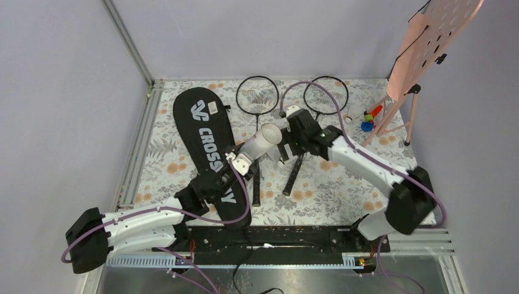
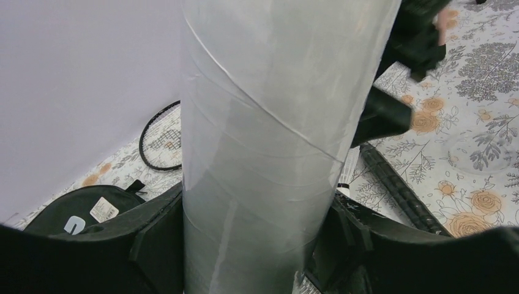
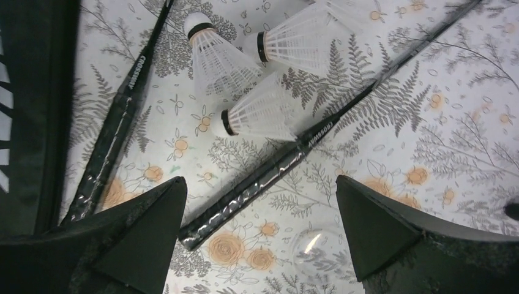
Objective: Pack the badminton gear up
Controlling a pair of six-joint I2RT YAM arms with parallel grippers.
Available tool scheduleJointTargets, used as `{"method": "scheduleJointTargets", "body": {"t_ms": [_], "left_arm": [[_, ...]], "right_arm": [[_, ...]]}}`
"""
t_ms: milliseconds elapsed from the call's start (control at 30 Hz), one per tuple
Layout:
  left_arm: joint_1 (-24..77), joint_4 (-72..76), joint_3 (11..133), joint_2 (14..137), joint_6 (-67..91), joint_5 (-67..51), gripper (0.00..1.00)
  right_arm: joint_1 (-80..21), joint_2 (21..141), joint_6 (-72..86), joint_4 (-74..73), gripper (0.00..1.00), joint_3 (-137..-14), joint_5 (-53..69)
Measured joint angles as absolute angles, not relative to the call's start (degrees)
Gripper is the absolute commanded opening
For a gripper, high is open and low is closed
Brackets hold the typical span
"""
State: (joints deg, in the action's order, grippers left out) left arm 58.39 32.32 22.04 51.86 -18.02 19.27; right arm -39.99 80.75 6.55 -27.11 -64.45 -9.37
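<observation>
Over the middle of the flowered table, the left gripper is clamped on the long white tube, which is held tilted. Just beside it, the right gripper hangs with its fingers wide apart above three white shuttlecocks. They lie between the shafts of two black rackets. The black CROSSWAY bag lies flat at the left.

A high camera is looking down over the counter from its near edge. Both wrist cameras are peering closely, sharing the racket handles.
</observation>
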Motion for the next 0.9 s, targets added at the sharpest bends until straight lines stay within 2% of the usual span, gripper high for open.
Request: {"method": "scheduleJointTargets", "body": {"t_ms": [133, 300, 667, 733, 833, 900], "left_arm": [[58.39, 32.58, 21.98, 51.86, -18.02, 19.33, 0.56], [58.39, 32.67, 21.91, 51.83, -18.02, 19.33, 0.56], [58.39, 33.23, 21.93, 52.45, -18.06, 19.62, 0.56], [58.39, 33.52, 21.93, 52.64, -18.09, 19.64, 0.55], [58.39, 33.56, 21.93, 52.66, -18.11, 19.77, 0.55], [58.39, 33.56, 21.93, 52.66, -18.11, 19.81, 0.56]], "right_arm": [[-37.45, 91.00, 4.01, -27.94, 0.98, -70.94, -6.00], [-32.25, 98.24, 2.15, -27.20, 0.89, -74.81, 1.67], [-26.81, 106.04, 1.63, -26.44, 0.74, -76.03, 16.19], [-26.57, 106.83, 1.56, -26.33, 0.68, -76.07, 17.76], [-26.33, 108.49, 1.45, -26.26, 0.51, -76.75, 19.75], [-26.22, 109.45, 1.61, -26.20, 0.27, -77.25, 20.84]]}}
